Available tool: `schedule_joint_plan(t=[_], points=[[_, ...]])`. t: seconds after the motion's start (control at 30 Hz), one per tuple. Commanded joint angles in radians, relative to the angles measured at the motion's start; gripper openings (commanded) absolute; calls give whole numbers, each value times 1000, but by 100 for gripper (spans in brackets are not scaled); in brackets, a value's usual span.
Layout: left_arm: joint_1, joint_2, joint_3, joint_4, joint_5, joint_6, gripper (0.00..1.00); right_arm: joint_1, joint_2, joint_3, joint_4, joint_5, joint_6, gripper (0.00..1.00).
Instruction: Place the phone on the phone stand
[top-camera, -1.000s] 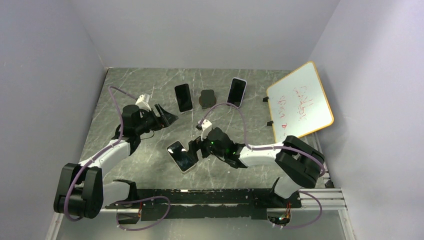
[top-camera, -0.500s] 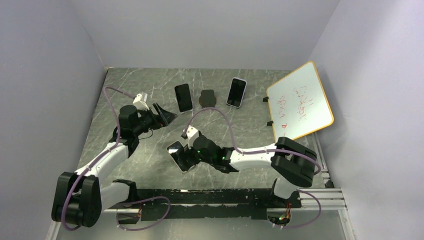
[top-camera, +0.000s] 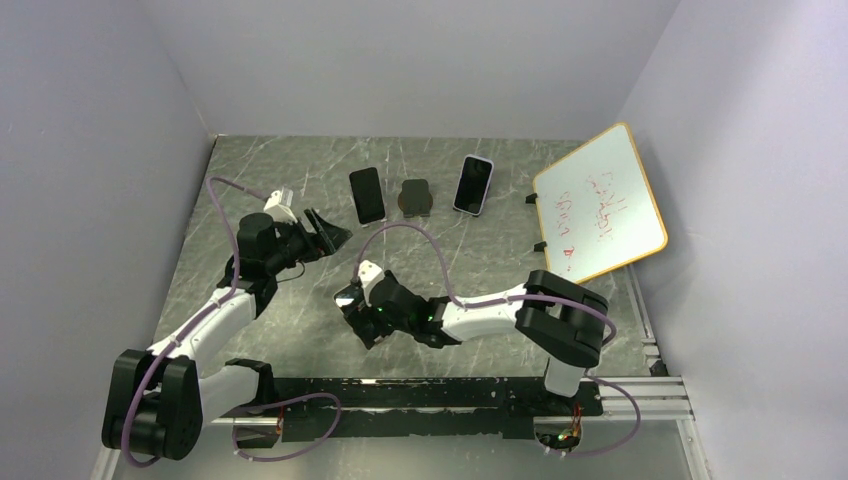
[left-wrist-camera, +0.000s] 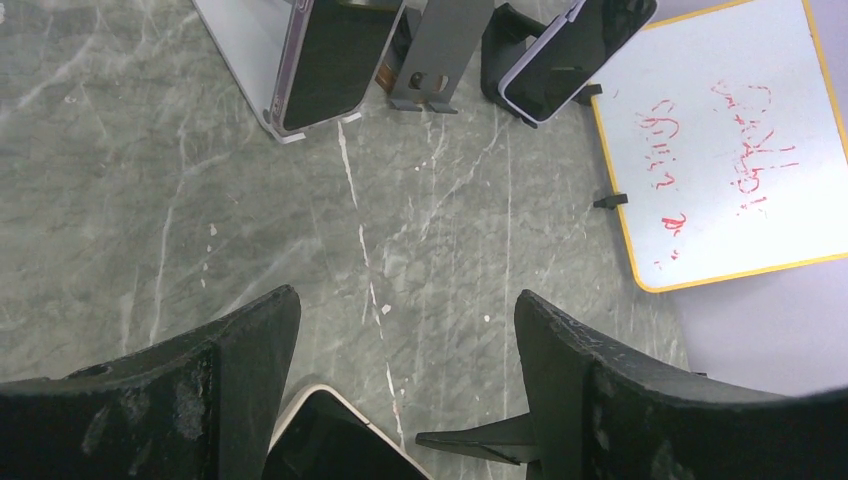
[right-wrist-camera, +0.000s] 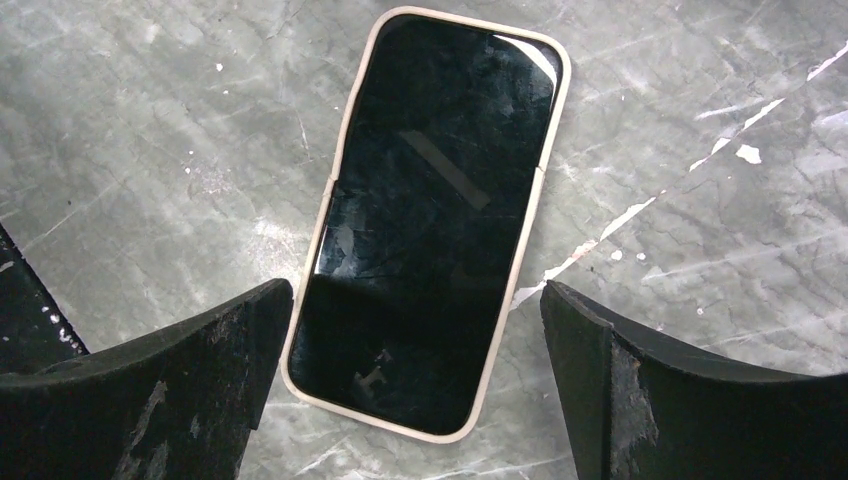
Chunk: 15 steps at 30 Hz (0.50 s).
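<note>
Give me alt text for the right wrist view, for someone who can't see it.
A phone with a dark screen and pale case lies flat, screen up, on the grey marbled table. The open right gripper hangs over it, one black finger on each side of its near end.

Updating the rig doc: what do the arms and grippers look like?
The left arm and right arm have white links with bulky black joints and bases. A purple cable loops loosely along each to the wrist. The left gripper and right gripper each have two broad, curved black fingers, matte and scuffed with pale specks.
</note>
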Motion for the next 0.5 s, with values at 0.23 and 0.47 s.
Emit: schedule_joint_plan(t=[0.23, 0.47], points=[[10, 2, -2, -12, -20, 10, 83, 10, 55, 34, -25, 16, 1, 100], [10, 5, 0, -20, -22, 13, 83, 11, 72, 36, -51, 50, 10, 100]])
